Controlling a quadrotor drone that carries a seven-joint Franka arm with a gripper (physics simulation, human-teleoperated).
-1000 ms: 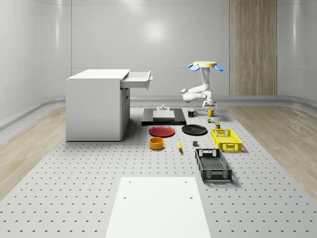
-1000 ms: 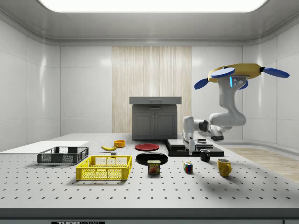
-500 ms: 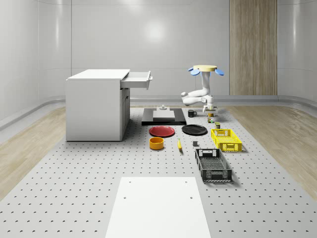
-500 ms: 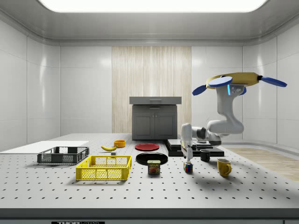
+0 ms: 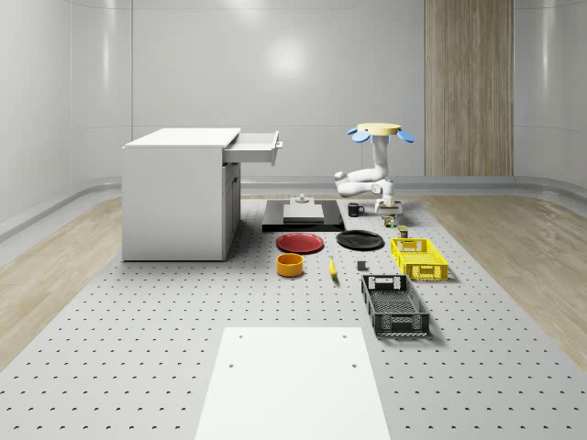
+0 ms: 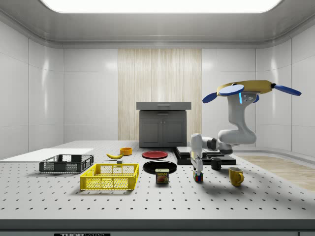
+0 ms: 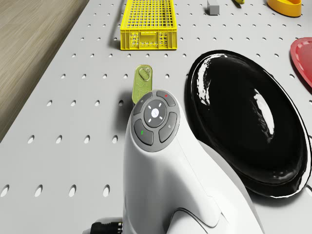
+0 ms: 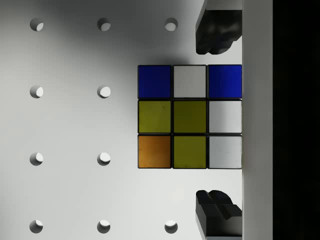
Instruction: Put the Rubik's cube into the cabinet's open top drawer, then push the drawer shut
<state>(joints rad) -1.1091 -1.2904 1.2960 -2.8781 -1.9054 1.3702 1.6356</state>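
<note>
The Rubik's cube (image 8: pixel 190 116) lies on the perforated table, its top face blue, white, olive and orange. It also shows in the side view (image 6: pixel 198 177) and the whole-scene view (image 5: pixel 391 222). My gripper (image 8: pixel 216 122) is open and points straight down over the cube, one finger (image 8: pixel 215 32) on each side, neither touching it. The gripper (image 6: pixel 197 169) hangs just above the cube. The drone (image 6: pixel 246 89) hovers above the mugs near the table's far right corner (image 5: pixel 379 131). The cabinet (image 5: pixel 179 192) stands at the left, its top drawer (image 5: pixel 255 147) pulled open.
A Spam can (image 7: pixel 141 84), a black plate (image 7: pixel 248 122) and a yellow crate (image 7: pixel 147 22) lie close to the arm. A black mug (image 6: pixel 216 163) and a yellow mug (image 6: pixel 236 175) stand beside the cube. A red plate (image 5: pixel 301 243), orange bowl (image 5: pixel 290 265) and black crate (image 5: pixel 393 303) lie nearer the front.
The drone has sunk and shifted towards the cube. The arm has lowered the gripper from well above the table down around the cube. The cube has not moved.
</note>
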